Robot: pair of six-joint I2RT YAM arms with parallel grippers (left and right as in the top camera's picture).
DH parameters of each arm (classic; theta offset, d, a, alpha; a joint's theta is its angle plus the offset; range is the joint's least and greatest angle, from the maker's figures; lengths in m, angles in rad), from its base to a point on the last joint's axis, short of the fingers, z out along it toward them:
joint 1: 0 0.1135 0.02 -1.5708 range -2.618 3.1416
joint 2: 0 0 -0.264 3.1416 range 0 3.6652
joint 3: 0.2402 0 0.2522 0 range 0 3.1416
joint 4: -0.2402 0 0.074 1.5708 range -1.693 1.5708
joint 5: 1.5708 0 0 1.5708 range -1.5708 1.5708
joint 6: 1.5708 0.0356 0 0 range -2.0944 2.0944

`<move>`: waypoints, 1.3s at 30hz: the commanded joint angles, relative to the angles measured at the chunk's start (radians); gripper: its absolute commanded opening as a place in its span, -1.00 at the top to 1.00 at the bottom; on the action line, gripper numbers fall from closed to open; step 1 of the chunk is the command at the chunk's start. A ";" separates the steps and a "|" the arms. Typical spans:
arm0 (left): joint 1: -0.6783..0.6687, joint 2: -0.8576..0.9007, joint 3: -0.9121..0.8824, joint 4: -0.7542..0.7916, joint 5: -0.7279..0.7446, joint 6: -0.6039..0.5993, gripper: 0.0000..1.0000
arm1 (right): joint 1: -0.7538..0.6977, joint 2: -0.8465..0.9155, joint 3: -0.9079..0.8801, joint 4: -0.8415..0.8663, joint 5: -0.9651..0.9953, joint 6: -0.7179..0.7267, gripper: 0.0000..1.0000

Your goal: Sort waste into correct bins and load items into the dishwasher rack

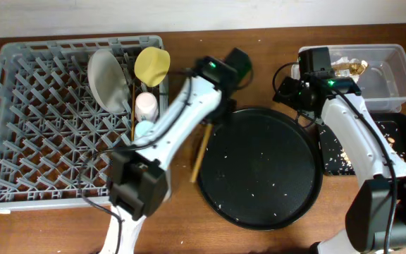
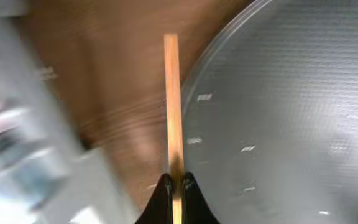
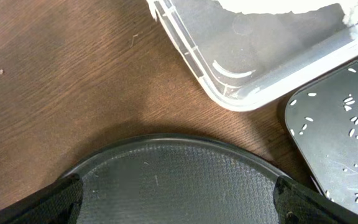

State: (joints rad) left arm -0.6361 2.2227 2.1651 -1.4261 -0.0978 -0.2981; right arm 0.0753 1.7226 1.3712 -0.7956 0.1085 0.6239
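My left gripper (image 1: 208, 121) is shut on a wooden chopstick (image 1: 200, 152) that hangs between the dishwasher rack (image 1: 48, 141) and the round black tray (image 1: 259, 169). In the left wrist view the jaws (image 2: 176, 183) pinch the chopstick (image 2: 173, 106). The rack holds a grey plate (image 1: 106, 79), a yellow bowl (image 1: 151, 65), a pink cup (image 1: 146, 106), a blue cup (image 1: 144, 129) and another chopstick (image 1: 132, 109). My right gripper (image 1: 294, 95) is open and empty (image 3: 176, 199) over the round tray's far rim. The clear tub (image 1: 393, 70) holds white tissue (image 3: 272, 6) and a gold wrapper (image 1: 349, 67).
The shallow black tray (image 1: 400, 141) with pale crumbs lies in front of the clear tub (image 3: 191, 50), right of the round tray (image 3: 179, 174). It also shows in the right wrist view (image 3: 334, 137). The round tray bears a few specks. The rack is blurred in the left wrist view (image 2: 17, 124).
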 commanded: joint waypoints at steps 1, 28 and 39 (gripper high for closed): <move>0.142 -0.002 0.181 -0.192 -0.138 0.030 0.96 | -0.004 0.006 0.001 0.000 0.020 -0.006 -0.97; 0.471 -0.166 0.430 -0.253 -0.040 0.027 -0.99 | -0.004 -0.618 0.080 -0.345 -0.049 -0.253 -0.97; 0.471 -0.166 0.430 -0.253 -0.040 0.027 -0.98 | 0.009 -0.966 -0.001 -0.345 0.000 -0.366 -0.97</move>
State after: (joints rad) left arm -0.1677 2.0518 2.5958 -1.6798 -0.1452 -0.2577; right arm 0.0780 0.7887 1.4380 -1.1904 0.0715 0.3668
